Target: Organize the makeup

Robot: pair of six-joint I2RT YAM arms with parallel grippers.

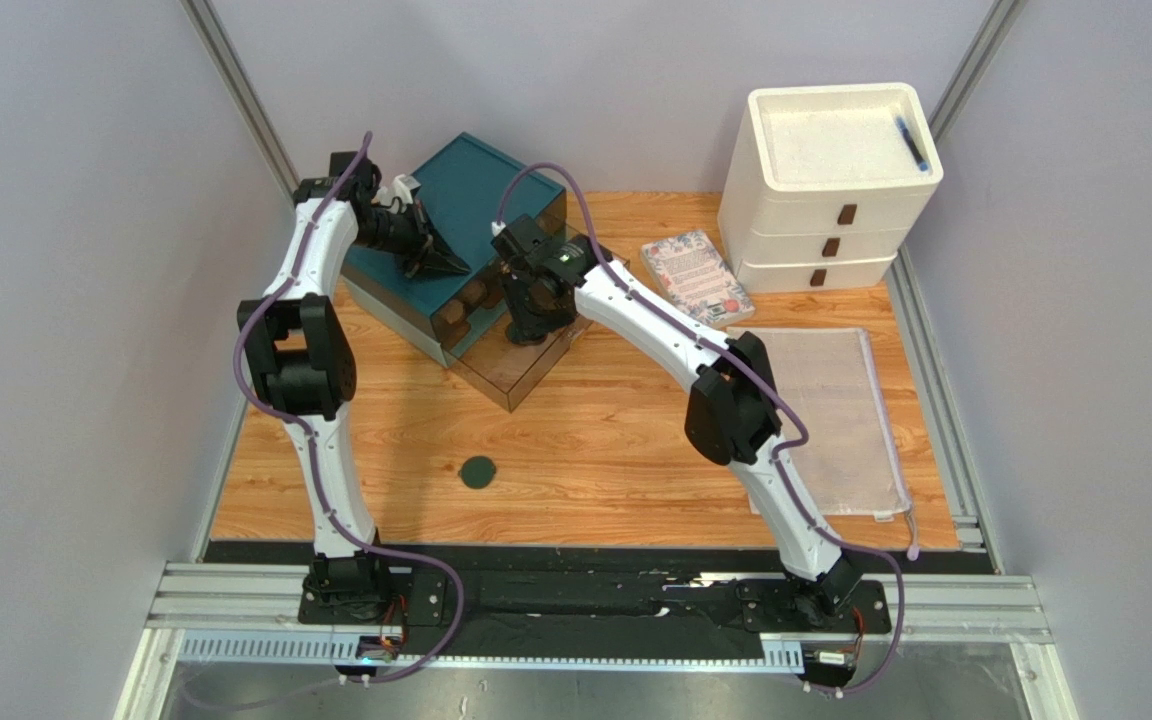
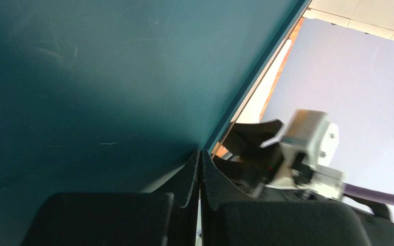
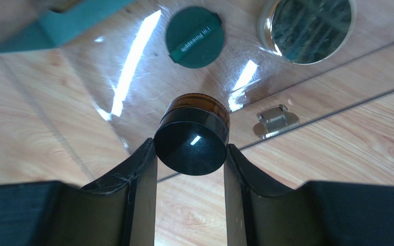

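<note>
- Two grippers work at the teal case (image 1: 485, 188). The right gripper (image 3: 190, 149) is clamped on a small amber jar (image 3: 196, 110), with a finger pressed against each side of its glossy black cap. It holds the jar just above the smoky clear tray (image 1: 522, 368) that juts out from the front of the case.
- The left gripper (image 2: 200, 161) sits at the top of the case, its fingers pressed together where the edge of a teal panel ends. Whether it actually pinches that edge cannot be told.
- The jar looks rigid, short and fairly light, probably glass or hard plastic. The cap is slick and round, so it could twist or slide between the pads. A hold straight across the widest part, low enough to catch the shoulder, seems safest, followed by a gentle set-down.
- A dark green compact (image 3: 194, 37) and a gold-rimmed round compact (image 3: 307, 28) lie flat in the tray below the jar. Both are thin discs and would be awkward to pinch except by the rim.
- White lettering on the green compact seems to read "I'm Pineapple", though I would not swear to it.
- Another green disc (image 1: 479, 474) lies on the table (image 1: 612, 450), well apart from the case on its near side.
</note>
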